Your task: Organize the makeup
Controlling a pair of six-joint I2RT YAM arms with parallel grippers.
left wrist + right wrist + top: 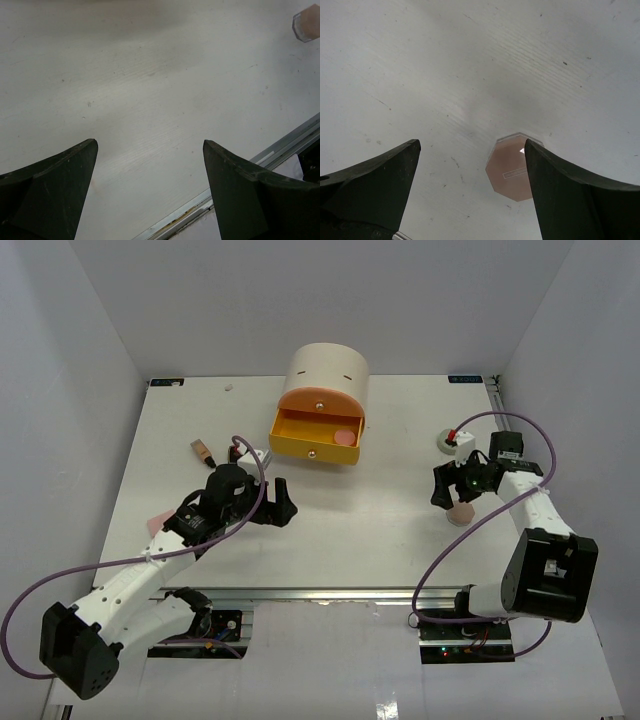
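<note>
Right wrist: right claw point(471, 145) gapes wide, holding nothing; pink compact point(510, 172) lies between its fingers point(570, 195), beside one.

Matt white tabletop point(420, 75) beneath the right gripper point(471, 145), finely streaked like grain, flecked with small dark scuffs. Dull black plastic fingers point(375, 185), slightly rough, pale and dusty along the edges. Just beside one fingertip, a peach compact point(510, 175) of smooth plastic with a satin sheen and one small bright glint. Close by the left gripper point(149, 142), a brushed metal rail point(280, 150), pale, lightly shiny; same matt black plastic on that gripper.
</note>
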